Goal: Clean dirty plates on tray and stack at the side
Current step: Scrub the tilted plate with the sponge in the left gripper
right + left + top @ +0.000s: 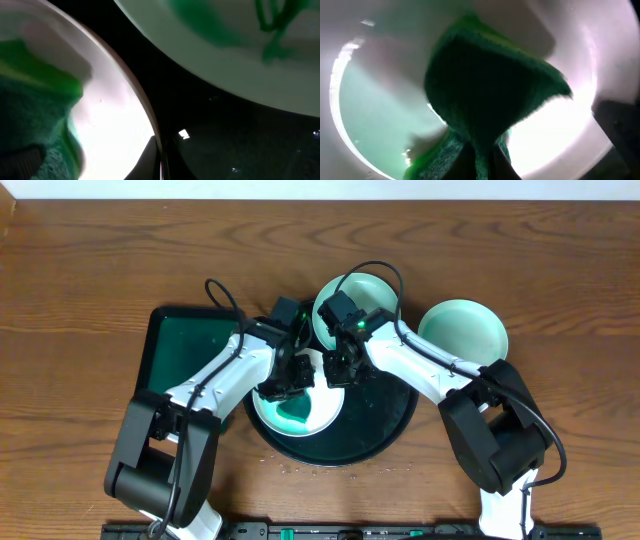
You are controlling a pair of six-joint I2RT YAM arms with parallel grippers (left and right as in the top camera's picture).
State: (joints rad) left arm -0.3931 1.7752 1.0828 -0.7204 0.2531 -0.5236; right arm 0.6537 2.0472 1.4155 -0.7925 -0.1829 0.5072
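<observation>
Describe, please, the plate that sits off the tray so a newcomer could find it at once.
Find the round black tray in the middle of the table. Just past its upper right rim, a pale turquoise plate lies on bare wood. The other two sit on the tray: the front plate under a green sponge, the back plate beneath the right arm.

A wooden table (80, 260) fills nearly the whole overhead view. Its top is a warm mid-brown with a long grain running left to right, in darker and lighter bands. The surface looks smooth, with a dull sheen rather than a gloss. A few pale specks (288, 470) lie on the wood towards the near edge. Beyond the far edge runs a narrow pale strip (320, 188), off-white and plain; whether it is wall or floor cannot be told. The light is soft and even, falling from above, and shadows on the wood are faint and short.
</observation>
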